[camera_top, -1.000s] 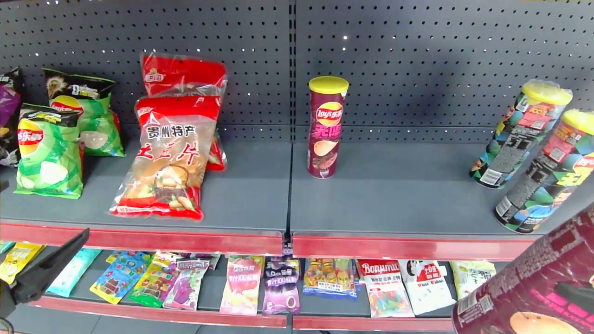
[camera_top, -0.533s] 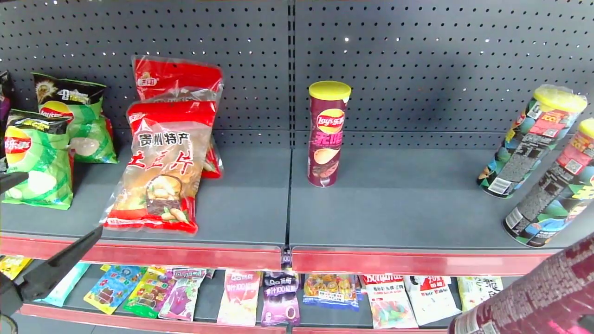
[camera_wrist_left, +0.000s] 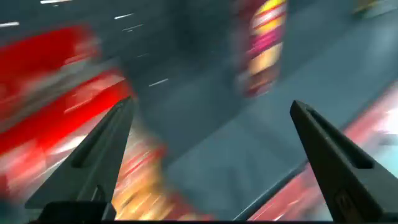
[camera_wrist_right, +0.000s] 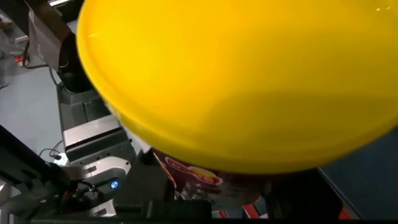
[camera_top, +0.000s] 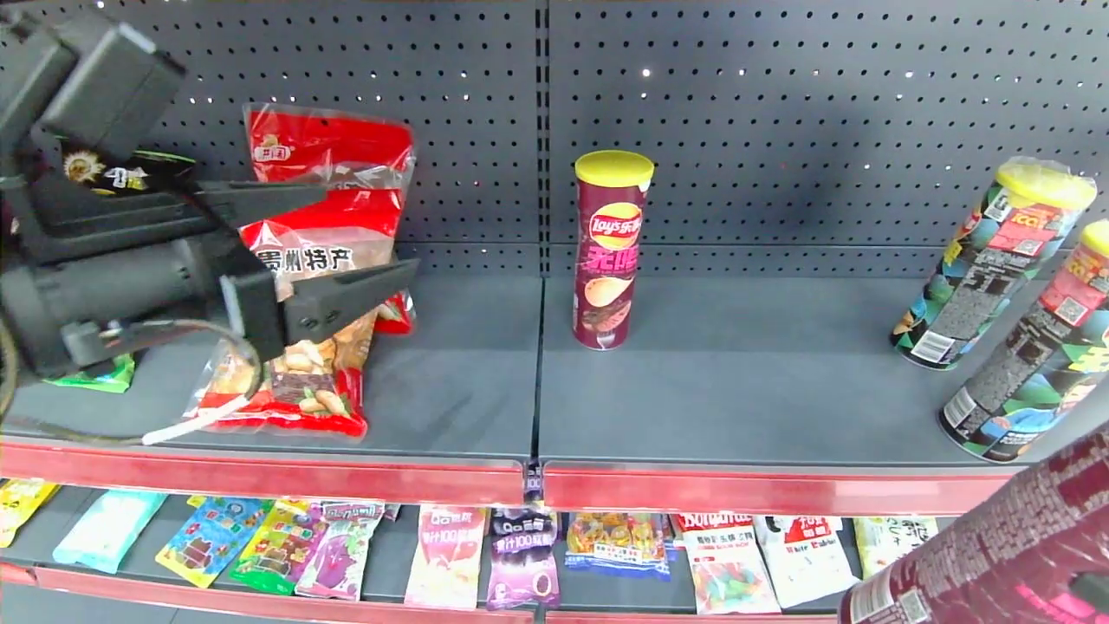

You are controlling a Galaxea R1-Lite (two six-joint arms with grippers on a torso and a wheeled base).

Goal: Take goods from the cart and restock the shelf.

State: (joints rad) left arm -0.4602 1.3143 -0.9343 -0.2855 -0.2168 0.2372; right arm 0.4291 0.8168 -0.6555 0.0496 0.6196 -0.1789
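My left gripper (camera_top: 368, 234) hangs open in front of the red potato-chip bags (camera_top: 333, 147) on the left half of the grey shelf (camera_top: 710, 390); in the left wrist view the left gripper (camera_wrist_left: 208, 118) holds nothing between its spread fingers. A maroon chip can (camera_top: 611, 251) with a yellow lid stands upright mid-shelf. At the bottom right, my right gripper (camera_top: 1093, 589) is shut on a second maroon chip can (camera_top: 996, 546), tilted and held below the shelf's red edge. That can's yellow lid (camera_wrist_right: 236, 81) looms close in the right wrist view.
Two patterned cans (camera_top: 983, 251) (camera_top: 1031, 355) lean at the shelf's right end. A green bag corner (camera_top: 95, 377) peeks from behind the left arm. Candy packets (camera_top: 450, 555) line the lower shelf. Open shelf floor lies on both sides of the upright can.
My left arm has swung up from the lower left edge to the front of the red bags. The held can has hardly moved since half a second ago; before that the camera shifted.
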